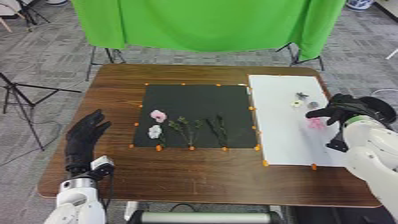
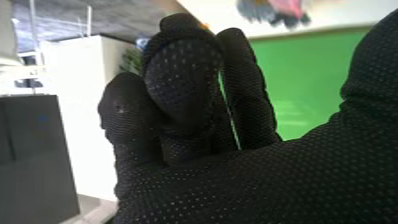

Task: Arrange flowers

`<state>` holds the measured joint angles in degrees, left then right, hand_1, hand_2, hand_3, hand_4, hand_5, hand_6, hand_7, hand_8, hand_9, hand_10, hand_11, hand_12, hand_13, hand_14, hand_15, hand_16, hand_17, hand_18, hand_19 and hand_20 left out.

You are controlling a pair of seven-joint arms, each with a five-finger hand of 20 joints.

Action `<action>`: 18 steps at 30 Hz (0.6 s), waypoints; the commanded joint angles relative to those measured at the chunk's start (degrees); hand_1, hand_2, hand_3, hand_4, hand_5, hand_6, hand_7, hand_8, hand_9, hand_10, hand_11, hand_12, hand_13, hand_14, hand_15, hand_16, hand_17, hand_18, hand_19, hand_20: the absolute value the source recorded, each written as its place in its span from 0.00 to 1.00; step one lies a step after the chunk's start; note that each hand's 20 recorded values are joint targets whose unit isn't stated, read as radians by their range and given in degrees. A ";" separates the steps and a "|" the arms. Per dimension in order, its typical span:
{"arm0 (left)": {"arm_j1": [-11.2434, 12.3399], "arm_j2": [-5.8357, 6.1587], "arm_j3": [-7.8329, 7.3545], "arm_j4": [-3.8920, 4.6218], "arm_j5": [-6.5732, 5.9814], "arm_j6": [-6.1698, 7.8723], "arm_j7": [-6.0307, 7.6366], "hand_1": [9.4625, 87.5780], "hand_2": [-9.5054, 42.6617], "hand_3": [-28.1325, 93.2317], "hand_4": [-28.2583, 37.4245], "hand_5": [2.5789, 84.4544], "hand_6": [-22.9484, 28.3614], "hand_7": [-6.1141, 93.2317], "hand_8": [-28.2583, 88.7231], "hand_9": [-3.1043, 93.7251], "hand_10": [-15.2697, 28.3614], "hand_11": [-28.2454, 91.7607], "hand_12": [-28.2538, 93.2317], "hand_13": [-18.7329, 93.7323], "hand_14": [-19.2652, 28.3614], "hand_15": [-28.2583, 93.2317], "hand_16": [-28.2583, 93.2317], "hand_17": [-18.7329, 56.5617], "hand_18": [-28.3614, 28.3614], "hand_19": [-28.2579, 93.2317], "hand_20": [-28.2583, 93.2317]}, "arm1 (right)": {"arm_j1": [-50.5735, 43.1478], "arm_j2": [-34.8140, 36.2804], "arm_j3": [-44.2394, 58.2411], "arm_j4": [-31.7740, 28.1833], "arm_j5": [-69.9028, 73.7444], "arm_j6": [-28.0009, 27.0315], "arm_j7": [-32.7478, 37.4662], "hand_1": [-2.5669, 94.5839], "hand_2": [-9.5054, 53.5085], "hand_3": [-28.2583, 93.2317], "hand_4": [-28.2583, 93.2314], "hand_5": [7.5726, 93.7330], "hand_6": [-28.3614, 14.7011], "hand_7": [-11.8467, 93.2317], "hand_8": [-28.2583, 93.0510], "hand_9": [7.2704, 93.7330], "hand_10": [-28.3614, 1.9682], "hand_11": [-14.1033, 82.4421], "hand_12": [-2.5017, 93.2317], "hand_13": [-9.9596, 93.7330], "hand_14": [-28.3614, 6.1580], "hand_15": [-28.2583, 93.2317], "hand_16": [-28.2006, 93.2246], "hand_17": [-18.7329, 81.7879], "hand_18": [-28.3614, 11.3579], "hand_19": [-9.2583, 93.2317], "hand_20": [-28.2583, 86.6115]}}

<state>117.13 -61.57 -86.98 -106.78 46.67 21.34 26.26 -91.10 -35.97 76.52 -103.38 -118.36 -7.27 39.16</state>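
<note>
One left hand [image 1: 85, 136] is pointing forward, loosely spread, beside the mat [image 1: 191, 95], where a white bloom [image 1: 155, 131], a pink bloom [image 1: 158, 116] and stems [image 1: 190, 134] are lying. On the paper [image 1: 280, 145], a pink flower [image 1: 315, 123] is lying just by your part-open, seemingly empty right hand [image 1: 344, 111]; you should be centring it low, then closing gently, sparing petals

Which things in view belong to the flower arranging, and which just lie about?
For the job: pink flower, white flower and green leafy stems on black square sheet; white rectangular sheet.
Just around: green cloth backdrop; black metal tripod.
</note>
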 commanded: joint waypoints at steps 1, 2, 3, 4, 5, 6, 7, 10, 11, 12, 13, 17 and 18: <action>0.66 -0.55 -0.08 -0.29 -0.20 0.05 -0.43 0.26 0.19 0.83 0.17 0.58 0.47 0.26 0.17 0.46 0.62 0.41 0.34 0.51 0.75 0.48 0.24 0.36 0.76 0.40 0.41 | -0.94 -1.13 -3.73 2.68 -0.17 2.39 0.18 0.29 0.00 0.71 0.14 0.60 0.55 0.18 0.19 0.73 0.35 0.28 0.22 0.96 0.69 0.70 0.47 0.79 0.32 1.00 0.67; 0.64 -0.58 -0.07 -0.29 -0.19 0.06 -0.45 0.26 0.19 0.83 0.17 0.58 0.47 0.26 0.17 0.46 0.62 0.41 0.34 0.51 0.75 0.48 0.24 0.36 0.76 0.40 0.41 | -0.93 -1.21 -4.47 3.00 -0.26 3.26 -0.10 0.30 0.00 0.71 0.14 0.60 0.55 0.18 0.19 0.74 0.36 0.28 0.22 0.96 0.69 0.70 0.47 0.79 0.33 1.00 0.67; 0.87 -0.58 -0.10 -0.42 -0.21 0.25 -0.31 0.26 0.19 0.83 0.17 0.58 0.47 0.26 0.17 0.46 0.63 0.41 0.34 0.51 0.75 0.48 0.24 0.36 0.76 0.40 0.41 | -0.52 -1.37 -5.46 3.47 -0.39 3.88 -0.38 0.32 0.00 0.72 0.14 0.60 0.56 0.19 0.19 0.75 0.37 0.29 0.22 0.97 0.70 0.70 0.47 0.80 0.34 1.00 0.67; 0.44 -0.60 -0.01 -0.17 -0.13 -0.06 -0.52 0.26 0.19 0.83 0.17 0.58 0.47 0.26 0.17 0.46 0.63 0.41 0.34 0.51 0.75 0.48 0.24 0.36 0.76 0.40 0.42 | -0.94 -1.37 -5.72 3.52 -0.35 4.74 -0.54 0.33 0.00 0.73 0.13 0.61 0.56 0.19 0.19 0.75 0.37 0.29 0.22 0.97 0.71 0.70 0.47 0.80 0.34 1.00 0.68; 0.75 -0.56 -0.02 -0.38 -0.30 0.20 -0.33 0.26 0.19 0.83 0.17 0.58 0.47 0.26 0.17 0.46 0.63 0.41 0.34 0.51 0.75 0.48 0.24 0.36 0.76 0.40 0.42 | -0.62 -1.59 -6.47 3.97 -0.40 5.67 -0.98 0.34 0.00 0.73 0.13 0.61 0.56 0.19 0.19 0.76 0.38 0.29 0.22 0.97 0.71 0.70 0.47 0.80 0.34 1.00 0.68; 0.46 -0.61 0.02 -0.19 -0.19 0.01 -0.41 0.26 0.19 0.83 0.17 0.58 0.47 0.26 0.17 0.46 0.63 0.41 0.34 0.51 0.75 0.48 0.24 0.36 0.76 0.40 0.42 | -0.59 -1.60 -7.12 4.29 -0.40 7.36 -1.07 0.35 0.00 0.74 0.13 0.61 0.57 0.20 0.19 0.76 0.39 0.29 0.22 0.98 0.72 0.70 0.47 0.81 0.35 1.00 0.68; 0.33 -0.64 0.05 -0.15 -0.10 -0.04 -0.56 0.26 0.19 0.83 0.17 0.58 0.47 0.26 0.17 0.46 0.63 0.41 0.34 0.51 0.75 0.48 0.24 0.36 0.76 0.40 0.42 | -0.71 -1.57 -7.68 4.60 -0.59 9.29 -1.49 0.39 0.00 0.75 0.12 0.63 0.57 0.21 0.19 0.79 0.40 0.31 0.22 0.98 0.73 0.70 0.47 0.82 0.36 1.00 0.68; 0.36 -0.64 0.09 -0.17 -0.17 0.09 -0.51 0.26 0.19 0.83 0.17 0.58 0.47 0.27 0.17 0.46 0.63 0.41 0.34 0.51 0.75 0.48 0.24 0.36 0.76 0.41 0.42 | -0.20 -1.40 -9.53 5.59 -1.87 15.14 -2.46 0.48 0.00 0.76 0.09 0.69 0.58 0.24 0.19 0.84 0.44 0.33 0.22 1.00 0.76 0.71 0.47 0.84 0.39 1.00 0.67; 0.45 -0.59 0.09 -0.18 -0.28 0.16 -0.41 0.26 0.19 0.83 0.17 0.58 0.47 0.27 0.16 0.46 0.63 0.41 0.34 0.51 0.75 0.48 0.24 0.36 0.76 0.41 0.42 | -0.07 -1.28 -9.81 5.65 -2.13 16.60 -2.72 0.52 0.00 0.75 0.09 0.71 0.58 0.24 0.24 0.86 0.46 0.34 0.23 1.00 0.76 0.72 0.46 0.84 0.39 1.00 0.67; 0.52 -0.62 0.05 -0.22 -0.28 0.27 -0.53 0.26 0.19 0.83 0.17 0.58 0.47 0.27 0.16 0.46 0.63 0.41 0.34 0.51 0.75 0.48 0.24 0.36 0.76 0.41 0.42 | 0.04 -1.05 -9.90 5.53 -2.40 17.62 -2.79 0.56 0.00 0.72 0.09 0.74 0.57 0.24 0.28 0.88 0.48 0.33 0.26 1.00 0.76 0.72 0.46 0.85 0.39 1.00 0.67; 0.69 -0.61 -0.01 -0.37 -0.32 0.42 -0.51 0.26 0.19 0.83 0.17 0.58 0.47 0.27 0.16 0.46 0.63 0.41 0.34 0.51 0.75 0.48 0.24 0.36 0.76 0.41 0.42 | 0.17 -0.87 -9.77 5.32 -2.89 18.56 -3.04 0.61 0.00 0.71 0.10 0.79 0.57 0.25 0.32 0.92 0.52 0.32 0.29 1.00 0.77 0.73 0.45 0.86 0.39 1.00 0.68; 0.77 -0.50 0.03 -0.46 -0.51 0.86 -0.39 0.26 0.20 0.83 0.17 0.58 0.47 0.27 0.16 0.46 0.63 0.41 0.34 0.51 0.75 0.48 0.24 0.36 0.76 0.41 0.41 | 0.10 0.34 -6.74 2.12 -2.94 19.07 -3.31 0.64 0.01 0.71 0.09 0.85 0.59 0.27 0.33 0.96 0.58 0.32 0.31 1.00 0.77 0.75 0.44 0.87 0.39 1.00 0.68; 1.25 -0.42 -0.23 -0.63 -0.71 0.74 -0.15 0.26 0.20 0.83 0.17 0.58 0.47 0.26 0.16 0.46 0.63 0.41 0.34 0.51 0.75 0.48 0.24 0.36 0.76 0.41 0.41 | 0.27 0.70 -6.02 1.10 -2.84 19.56 -3.47 0.64 0.01 0.71 0.09 0.85 0.59 0.27 0.33 0.96 0.58 0.32 0.31 1.00 0.77 0.75 0.44 0.87 0.39 1.00 0.68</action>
<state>117.12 -61.65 -86.96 -106.78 46.64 21.39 26.19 -90.31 -36.63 66.94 -98.15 -120.13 12.12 36.60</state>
